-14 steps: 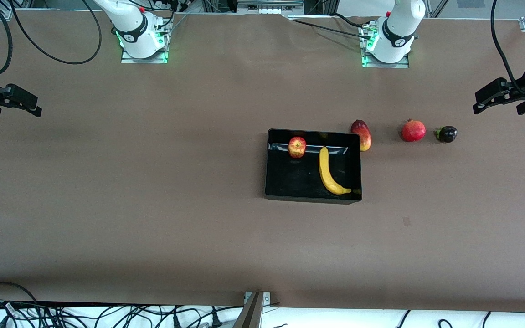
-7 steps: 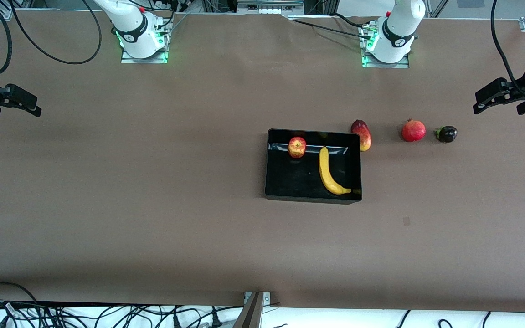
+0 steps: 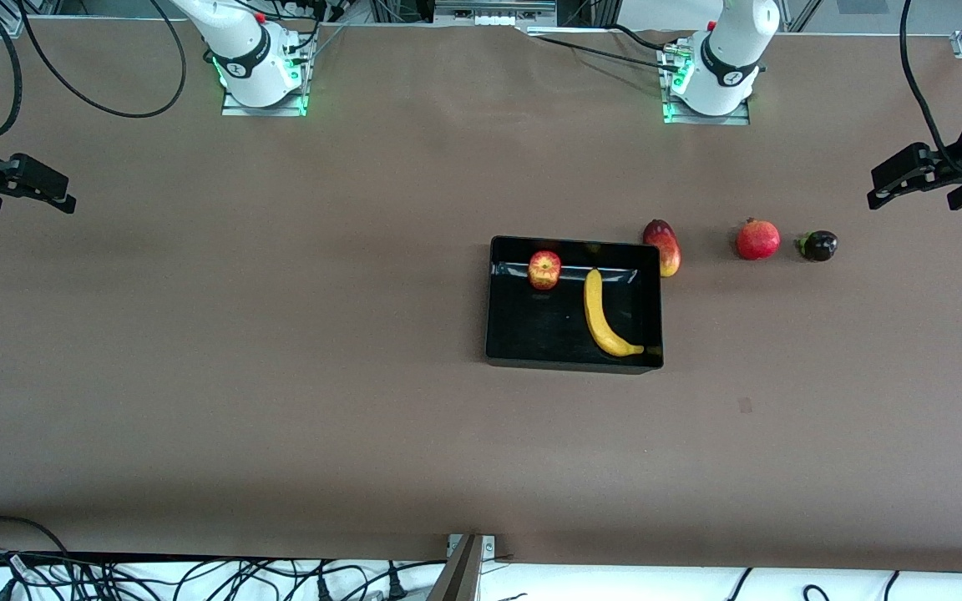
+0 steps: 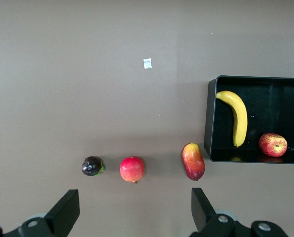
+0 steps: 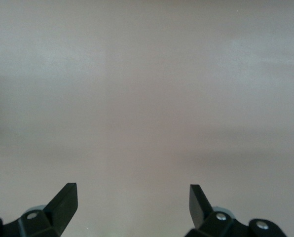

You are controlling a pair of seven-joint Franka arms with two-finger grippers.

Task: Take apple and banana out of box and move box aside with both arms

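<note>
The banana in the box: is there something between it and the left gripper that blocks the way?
Nothing visible lies over the banana in the open-topped box. The left gripper, open, is over the left arm's end of the table. The mango, pomegranate and dark fruit lie low on the table between them.

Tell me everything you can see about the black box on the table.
The box is a glossy black, rectangular, open-top tray with low walls, looking like plastic. It sits flat on the brown table, nearer the left arm's end. Inside lie an apple by the wall toward the robots and a curved banana. A mango lies right beside one corner outside. No gripper touches it.
</note>
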